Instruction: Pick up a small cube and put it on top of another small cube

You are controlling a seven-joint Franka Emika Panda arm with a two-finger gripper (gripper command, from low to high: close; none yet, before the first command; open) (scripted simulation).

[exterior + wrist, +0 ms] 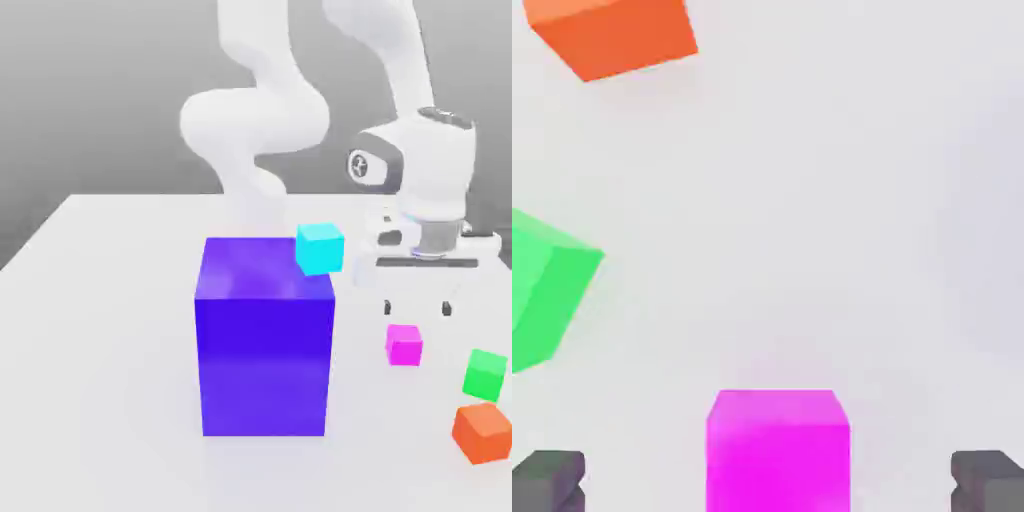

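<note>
Pale grey tabletop [100, 330] under a grey backdrop. Gripper [418, 306] spread wide, empty, hovering just behind the magenta-pink cube [404, 344] — fingertips [548, 480] well apart on either side of it in the hand view. Cube flat on the table, between the big blue-purple block [265, 350] and the green cube [485, 374]. Orange cube [483, 432] nearest the front. Cyan cube [321, 248] by the block's top corner — touching or not, cannot tell.

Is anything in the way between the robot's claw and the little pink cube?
No, nothing is in the way. The open gripper hangs above the pink cube, and in the hand view the cube sits between the two fingertips with only bare table around it. The green cube and orange cube sit off to the side.
</note>
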